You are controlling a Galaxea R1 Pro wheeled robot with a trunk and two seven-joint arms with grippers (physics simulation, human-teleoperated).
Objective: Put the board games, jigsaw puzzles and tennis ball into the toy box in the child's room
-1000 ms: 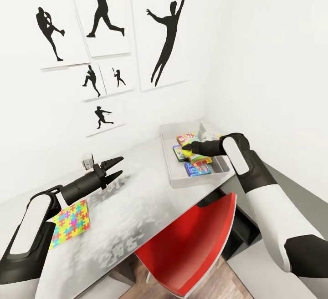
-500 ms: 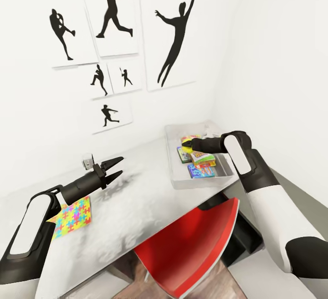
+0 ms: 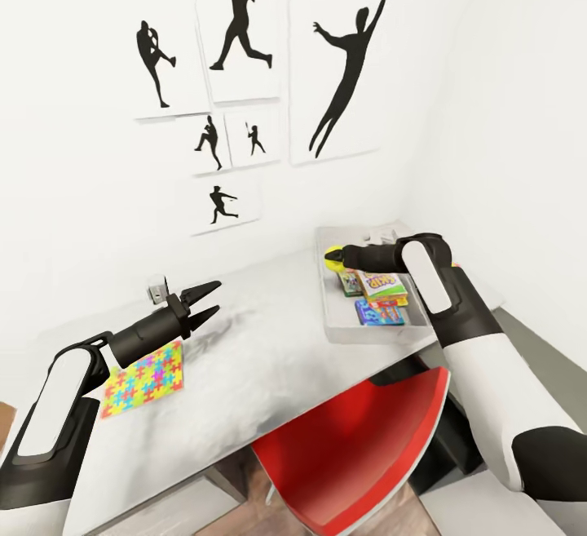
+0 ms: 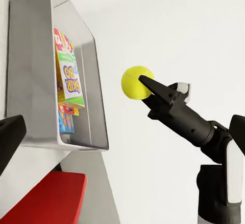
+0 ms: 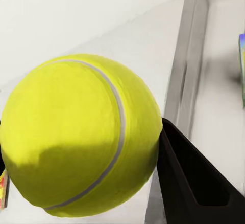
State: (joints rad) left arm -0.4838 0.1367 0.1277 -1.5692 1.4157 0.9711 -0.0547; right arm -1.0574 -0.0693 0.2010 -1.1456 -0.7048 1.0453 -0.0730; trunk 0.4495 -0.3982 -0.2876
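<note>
My right gripper (image 3: pixel 333 257) is shut on the yellow-green tennis ball (image 3: pixel 333 255), holding it in the air just above the left rim of the light grey toy box (image 3: pixel 336 317). The left wrist view shows the tennis ball (image 4: pixel 133 82) clear of the toy box (image 4: pixel 35 65). Up close, the tennis ball (image 5: pixel 76 137) sits against one black finger (image 5: pixel 194 183). Inside the box lie board games: a white-green SKIP-BO box (image 3: pixel 381 283) and a blue one (image 3: pixel 378 312). One jigsaw puzzle (image 3: pixel 145 377) lies flat on the table (image 3: pixel 269 348) under my left arm. My left gripper (image 3: pixel 205 299) hangs open above the tabletop.
A red chair (image 3: pixel 359 446) is tucked under the table's front edge below the toy box. White walls meet in a corner right behind the box, with black silhouette pictures (image 3: pixel 350 55) above. A small grey object (image 3: pixel 156 287) is part of my left gripper.
The whole view has swung, so the pictures, table and toy box slid right in the picture. The held ball now hangs over the box's left rim instead of its middle. Both arms keep their pose.
</note>
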